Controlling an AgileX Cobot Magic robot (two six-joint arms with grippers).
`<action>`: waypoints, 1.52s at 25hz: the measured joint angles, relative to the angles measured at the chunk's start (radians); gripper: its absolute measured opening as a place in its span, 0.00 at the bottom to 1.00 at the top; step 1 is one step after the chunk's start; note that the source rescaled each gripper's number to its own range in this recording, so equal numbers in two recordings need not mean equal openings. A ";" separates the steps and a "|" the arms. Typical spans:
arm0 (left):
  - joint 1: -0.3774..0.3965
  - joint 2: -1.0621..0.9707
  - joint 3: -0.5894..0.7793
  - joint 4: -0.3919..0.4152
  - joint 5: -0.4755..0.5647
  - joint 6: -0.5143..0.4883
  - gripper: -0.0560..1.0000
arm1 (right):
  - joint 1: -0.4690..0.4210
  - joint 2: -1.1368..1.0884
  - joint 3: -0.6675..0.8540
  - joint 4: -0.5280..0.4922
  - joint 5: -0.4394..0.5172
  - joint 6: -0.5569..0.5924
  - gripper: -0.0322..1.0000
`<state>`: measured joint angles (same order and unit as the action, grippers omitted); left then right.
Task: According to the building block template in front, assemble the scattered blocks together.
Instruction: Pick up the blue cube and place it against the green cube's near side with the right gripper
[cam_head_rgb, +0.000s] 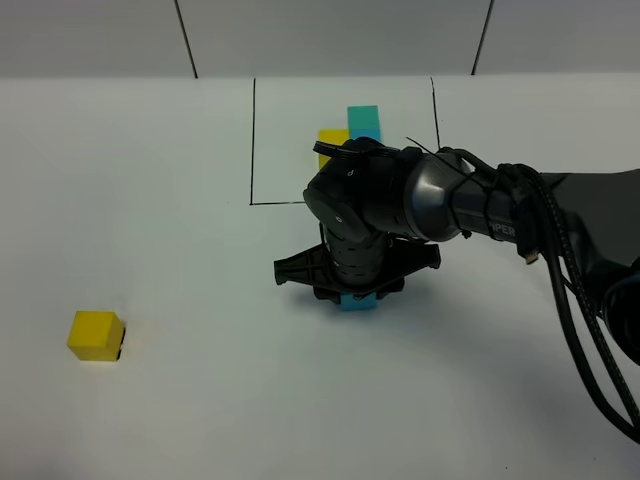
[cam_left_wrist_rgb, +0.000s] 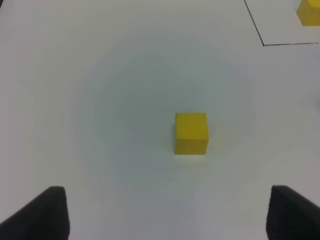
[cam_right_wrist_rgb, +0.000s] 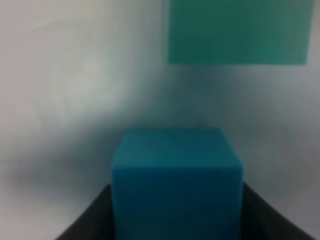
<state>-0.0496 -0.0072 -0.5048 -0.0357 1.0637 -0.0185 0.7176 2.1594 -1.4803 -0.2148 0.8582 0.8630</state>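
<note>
In the high view my right gripper (cam_head_rgb: 358, 293) points down just in front of the black frame (cam_head_rgb: 252, 150) and is shut on the sky-blue cube (cam_head_rgb: 358, 302). The right wrist view shows that blue cube (cam_right_wrist_rgb: 177, 175) filling the space between the dark fingers (cam_right_wrist_rgb: 92, 222), with a teal-green cube (cam_right_wrist_rgb: 237, 30) lying a short gap beyond it. Inside the frame, the template's yellow cube (cam_head_rgb: 330, 140) and teal cube (cam_head_rgb: 363, 120) show above the arm. The loose yellow cube (cam_head_rgb: 96, 335) sits far left. My left gripper (cam_left_wrist_rgb: 167, 212) hangs open above and short of that yellow cube (cam_left_wrist_rgb: 191, 132).
The right arm (cam_head_rgb: 480, 205) and its cables (cam_head_rgb: 570, 290) stretch in from the right and cover the frame's lower right part. In the left wrist view the frame's corner (cam_left_wrist_rgb: 263, 44) and the template's yellow cube (cam_left_wrist_rgb: 309, 12) show at the edge.
</note>
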 joint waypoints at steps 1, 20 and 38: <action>0.000 0.000 0.000 0.000 0.000 0.000 0.85 | -0.005 0.001 -0.002 -0.002 0.000 0.000 0.05; 0.000 0.000 0.000 0.000 0.000 0.001 0.85 | -0.054 0.002 -0.003 -0.023 -0.009 0.003 0.05; 0.000 0.000 0.000 0.000 0.000 0.001 0.85 | -0.056 0.002 -0.003 0.001 -0.035 -0.012 0.05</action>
<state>-0.0496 -0.0072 -0.5048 -0.0357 1.0637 -0.0174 0.6618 2.1619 -1.4837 -0.2139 0.8236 0.8515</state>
